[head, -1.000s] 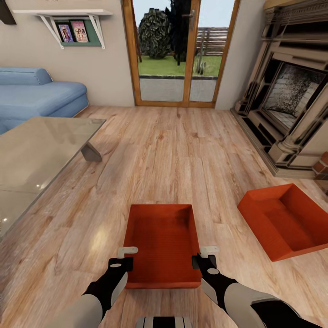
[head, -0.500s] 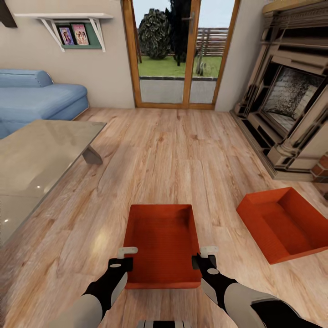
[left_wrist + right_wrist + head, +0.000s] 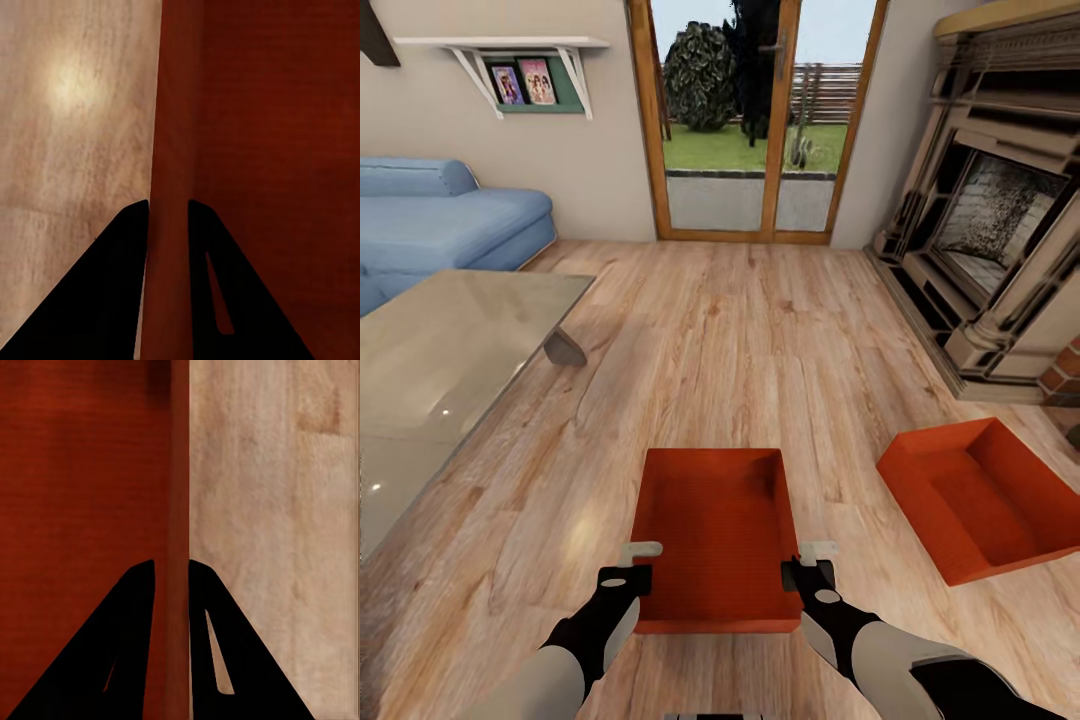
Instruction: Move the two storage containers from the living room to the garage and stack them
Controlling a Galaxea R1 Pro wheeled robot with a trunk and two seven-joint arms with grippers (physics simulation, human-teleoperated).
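One red-orange storage container (image 3: 715, 530) is held over the light wood floor (image 3: 730, 340) of the living room, just in front of me. My left gripper (image 3: 635, 565) is shut on its left wall, and my right gripper (image 3: 807, 565) is shut on its right wall. In the left wrist view the dark fingers (image 3: 127, 247) pinch the thin red wall (image 3: 176, 112). The right wrist view shows the same clamp on the other wall (image 3: 178, 450). The second storage container (image 3: 985, 500) lies on the floor at the right, turned at an angle.
A glass coffee table (image 3: 440, 350) juts in from the left, with a blue sofa (image 3: 440, 215) behind it. The brick fireplace (image 3: 1000, 220) lines the right side. A glass door (image 3: 750, 120) stands straight ahead. Open wood floor lies between them.
The room, table and second container have all slid slightly down in the head view, so the camera has moved. The held container stays fixed between both grippers.
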